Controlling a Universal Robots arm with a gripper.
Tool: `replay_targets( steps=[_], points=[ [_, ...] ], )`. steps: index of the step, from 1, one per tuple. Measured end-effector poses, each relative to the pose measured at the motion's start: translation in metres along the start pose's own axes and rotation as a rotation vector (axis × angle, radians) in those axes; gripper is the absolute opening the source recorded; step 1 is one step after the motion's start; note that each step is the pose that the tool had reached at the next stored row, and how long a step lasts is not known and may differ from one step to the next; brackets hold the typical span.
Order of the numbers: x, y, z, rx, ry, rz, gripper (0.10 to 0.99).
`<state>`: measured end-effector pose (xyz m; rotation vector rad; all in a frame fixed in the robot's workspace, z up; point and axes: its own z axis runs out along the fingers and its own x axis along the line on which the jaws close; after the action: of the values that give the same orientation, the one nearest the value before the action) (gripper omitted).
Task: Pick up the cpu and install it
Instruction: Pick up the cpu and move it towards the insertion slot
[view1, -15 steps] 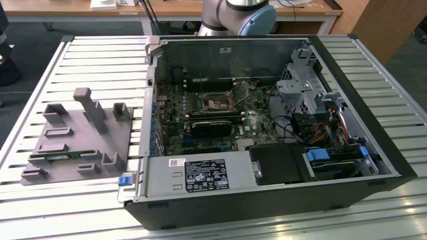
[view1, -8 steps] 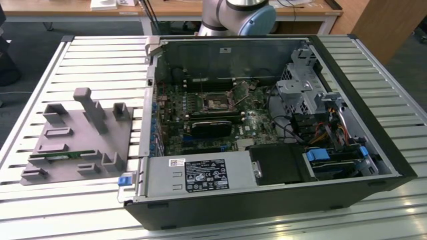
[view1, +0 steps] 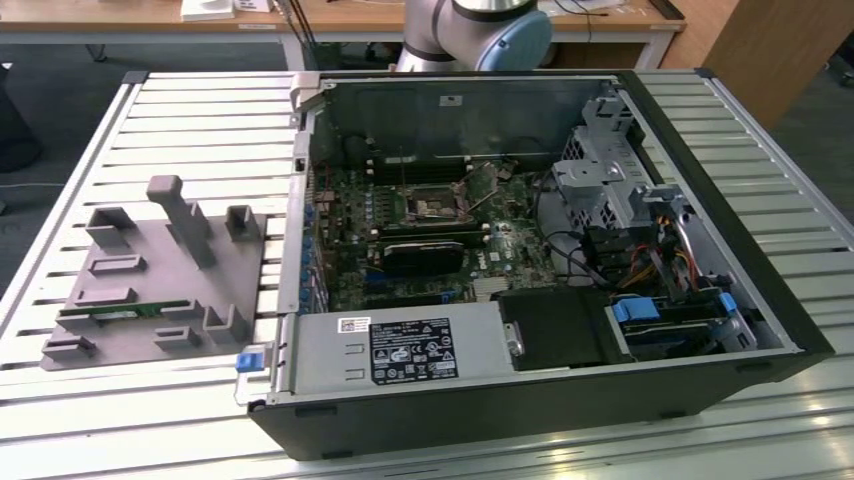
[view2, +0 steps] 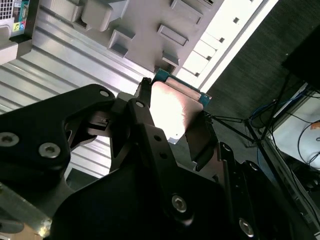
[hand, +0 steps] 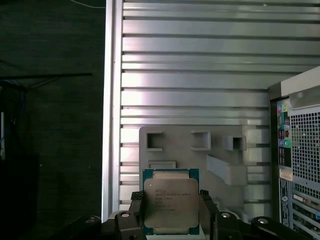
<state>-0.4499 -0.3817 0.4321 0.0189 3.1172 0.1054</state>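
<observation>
The open computer case (view1: 534, 400) is seen in the exterior view lying on its side on a slatted metal table (view1: 200, 110), with the motherboard (view1: 400, 210) exposed and its dark metal-framed socket (view1: 434, 207) uncovered. On the exterior view's left of the case a grey fixture tray (view1: 160, 290) is set, and a green memory stick (view1: 127, 313) is lodged in one of its slots. Part of the robot arm (view1: 481, 30) is seen at the table's far edge. In the first wrist view the cpu (hand: 171, 210) is gripped by the gripper (hand: 171, 200): the black fingers (hand: 136, 210) are closed against two opposite edges of the chip, its silver-grey top facing the camera, with the tray and the table beyond it and the case's rear panel to one side. In the second wrist view the cpu is again seen clamped between the fingers, its metal top catching glare, with the tray behind it.
</observation>
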Motion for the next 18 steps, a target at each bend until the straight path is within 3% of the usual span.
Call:
replay_targets(
  steps=[6, 10, 18],
  points=[
    [-0.0003, 0.0017, -0.0101, 0.000, -0.0003, 0.001, 0.529],
    [-0.0026, 0.0019, -0.0107, 0.000, -0.0001, 0.002, 0.529],
    [-0.0150, 0.0022, -0.0103, -0.001, -0.0002, 0.002, 0.529]
  ],
)
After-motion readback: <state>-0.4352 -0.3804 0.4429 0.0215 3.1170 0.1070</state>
